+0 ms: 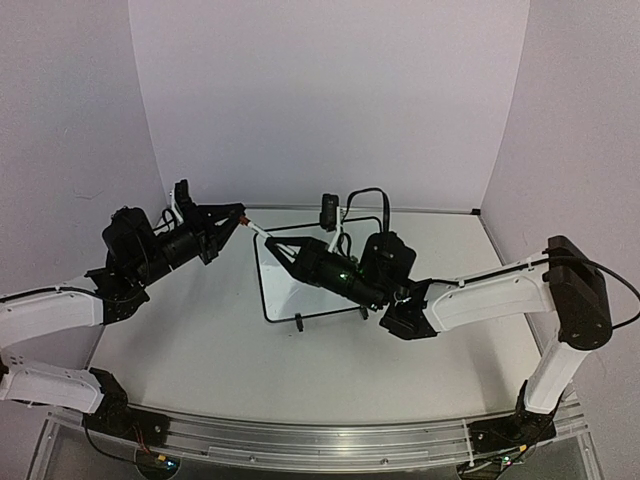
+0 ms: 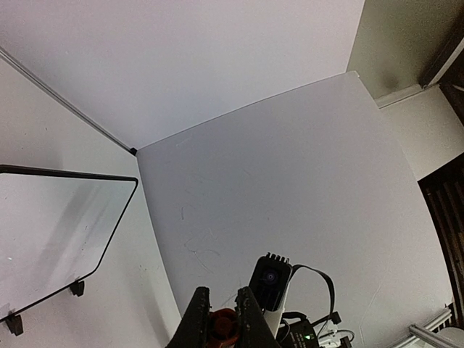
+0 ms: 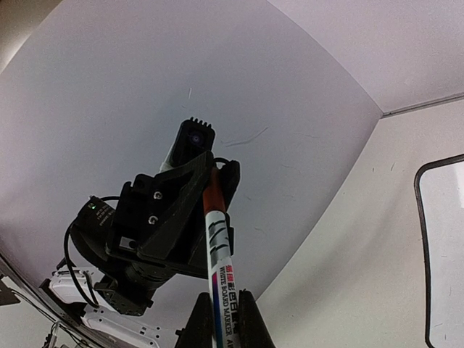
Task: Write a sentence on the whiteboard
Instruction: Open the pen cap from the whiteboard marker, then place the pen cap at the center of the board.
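Though faint overhead, wrist views show left pincer [image 2: 222, 312] and right pincer [image 3: 221, 308] clamping one marker [image 3: 217, 246].

**Table** [image 1: 200, 350]: flat white matte top, wider than deep. White walls meet it at the left, back and right edges.

**On it:**
- Whiteboard [image 1: 280, 292]: one. It is a glossy white panel in a thin black frame with rounded corners, set mid-table towards the back. The left and near edges are in plain sight and the right part is covered from above. I cannot tell whether it lies flat or slightly raised.
- Feet [image 1: 298, 321]: two small black clips on the whiteboard's near edge, touching the top. Both also show in the left wrist view [image 2: 76, 288].

**Near edge:** metal rail [image 1: 320, 445] running the full width, with two black arm bases [image 1: 105, 405] mounted on it, well apart.
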Controlling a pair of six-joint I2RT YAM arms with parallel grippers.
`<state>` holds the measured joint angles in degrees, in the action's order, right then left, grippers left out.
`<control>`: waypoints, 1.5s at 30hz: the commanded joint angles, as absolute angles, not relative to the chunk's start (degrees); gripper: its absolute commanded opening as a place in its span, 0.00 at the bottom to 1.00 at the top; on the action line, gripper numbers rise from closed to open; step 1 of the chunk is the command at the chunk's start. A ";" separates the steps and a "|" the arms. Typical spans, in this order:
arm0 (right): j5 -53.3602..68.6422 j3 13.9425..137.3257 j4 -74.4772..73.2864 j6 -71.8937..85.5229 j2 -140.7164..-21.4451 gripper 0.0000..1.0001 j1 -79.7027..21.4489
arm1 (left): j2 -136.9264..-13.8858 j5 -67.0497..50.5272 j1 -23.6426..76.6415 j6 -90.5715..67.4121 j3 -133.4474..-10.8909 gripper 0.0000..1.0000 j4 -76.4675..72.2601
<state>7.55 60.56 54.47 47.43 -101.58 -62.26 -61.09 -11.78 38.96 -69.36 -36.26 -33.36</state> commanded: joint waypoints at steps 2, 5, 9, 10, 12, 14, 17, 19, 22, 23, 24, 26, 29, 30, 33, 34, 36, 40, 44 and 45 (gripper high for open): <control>5.52 59.07 57.94 46.41 -100.05 0.00 -62.05 | -59.12 -9.18 38.75 -68.99 -34.24 0.00 -35.05; 4.23 57.12 57.92 46.29 -98.74 0.00 -62.04 | -57.11 -6.36 38.53 -68.78 -33.12 0.00 -35.73; 3.35 54.01 57.92 46.63 -97.23 0.00 -61.97 | -54.54 -3.40 37.62 -68.06 -32.70 0.00 -35.23; 3.26 53.49 57.92 46.78 -96.90 0.00 -62.02 | -53.91 -2.57 37.39 -67.87 -32.56 0.00 -35.16; 3.27 52.49 57.92 47.17 -96.45 0.00 -62.00 | -53.00 -1.22 37.04 -67.69 -32.41 0.00 -35.16; 3.05 51.36 57.92 47.65 -96.07 0.00 -62.03 | -52.28 -0.56 36.42 -67.68 -32.26 0.00 -35.08; 2.55 49.57 57.89 47.98 -95.05 0.00 -62.02 | -51.17 -0.56 35.35 -67.04 -32.60 0.00 -33.97; 1.47 47.87 57.35 47.80 -93.38 0.00 -62.00 | -49.99 -0.53 34.26 -66.16 -33.00 0.00 -30.50; -1.27 45.46 53.06 45.87 -89.55 0.00 -62.01 | -47.44 -0.84 32.72 -63.15 -33.78 0.00 -21.16; -2.73 45.06 50.18 44.65 -87.86 0.00 -61.99 | -46.75 -1.27 32.41 -60.90 -34.40 0.00 -16.92; -3.88 44.85 47.03 43.26 -86.11 0.00 -61.99 | -46.28 -1.60 32.35 -58.39 -35.44 0.00 -11.66; -6.23 45.40 37.27 39.76 -82.13 0.00 -61.99 | -46.13 -2.22 32.35 -52.65 -37.93 0.00 -0.39; -11.13 48.75 21.46 34.65 -76.62 0.00 -62.00 | -48.30 -4.76 32.46 -44.89 -40.51 0.00 12.95; -12.85 50.18 16.54 33.09 -75.26 0.00 -61.96 | -49.36 -6.54 32.57 -43.34 -40.41 0.00 14.88; -14.33 53.24 6.55 29.55 -72.66 0.00 -60.84 | -52.48 -11.04 34.81 -41.61 -38.59 0.00 15.33; -14.04 54.21 3.69 28.73 -71.98 0.00 -59.99 | -53.38 -12.15 35.65 -41.00 -37.80 0.00 14.87; -11.43 55.30 0.07 28.39 -71.12 0.00 -57.49 | -54.90 -12.80 37.63 -39.69 -36.77 0.00 14.85; -3.19 53.96 -1.61 27.59 -69.57 0.00 -52.42 | -57.95 -11.36 41.14 -36.50 -36.55 0.00 17.04; 2.04 53.77 -1.60 25.25 -69.80 0.00 -51.64 | -63.18 -10.24 43.57 -36.67 -37.00 0.00 17.51; 2.76 53.65 -1.51 25.09 -69.87 0.00 -51.65 | -65.01 -10.13 44.18 -36.86 -37.08 0.00 17.28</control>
<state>-4.09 53.45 1.05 28.32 -70.54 -51.43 -60.24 -10.78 42.26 -38.90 -36.29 16.15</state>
